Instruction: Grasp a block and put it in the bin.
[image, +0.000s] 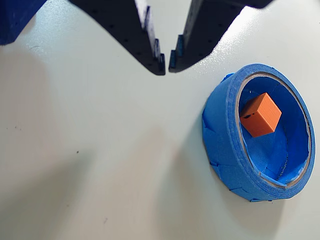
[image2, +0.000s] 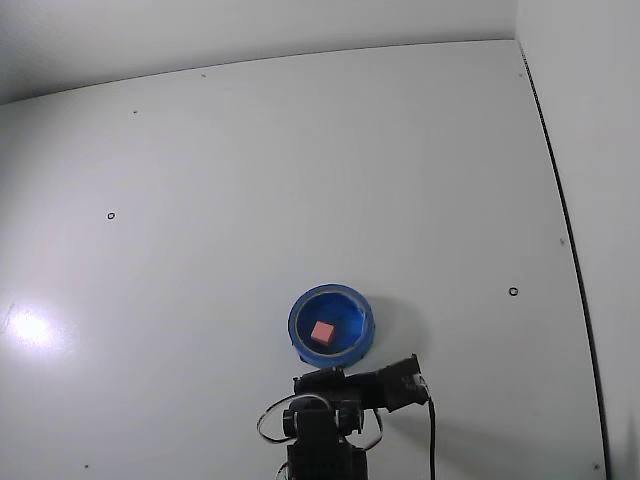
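Observation:
The block (image: 261, 115) (image2: 322, 332), a small orange-red cube, lies inside the bin (image: 223, 135) (image2: 300, 313), a round blue container with a thick rim. In the wrist view my gripper (image: 167, 62) comes in from the top edge, left of the bin and above bare table. Its two dark fingertips nearly touch and nothing is between them. The fixed view shows the arm (image2: 340, 395) just below the bin, with the fingers hidden by the arm's body.
A white tabletop (image2: 300, 180) spreads all around the bin. A dark seam (image2: 560, 220) runs along its right side, next to a wall. A blue part (image: 15, 17) sits at the wrist view's top left corner.

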